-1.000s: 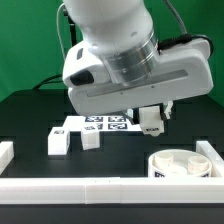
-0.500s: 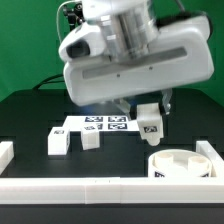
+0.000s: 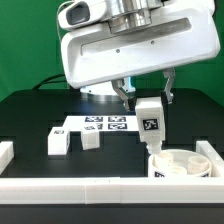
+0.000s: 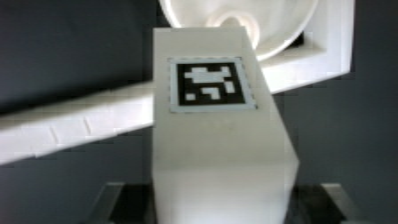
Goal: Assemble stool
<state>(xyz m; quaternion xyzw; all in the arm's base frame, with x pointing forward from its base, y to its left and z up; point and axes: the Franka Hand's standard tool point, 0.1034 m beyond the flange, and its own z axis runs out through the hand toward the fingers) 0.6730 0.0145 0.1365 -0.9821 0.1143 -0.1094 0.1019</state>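
The pincer (image 3: 147,99) is clamped on the top of a white stool leg (image 3: 150,125), which hangs down over the round seat (image 3: 186,161).

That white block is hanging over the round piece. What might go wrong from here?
1. The tool seems to grip only the upper end of the leg, which hangs above the seat; the leg might tilt or slip when it touches down.
2. The leg hangs over the seat's edge rather than its middle, so it may miss its mounting spot and shove the seat against the border rail.
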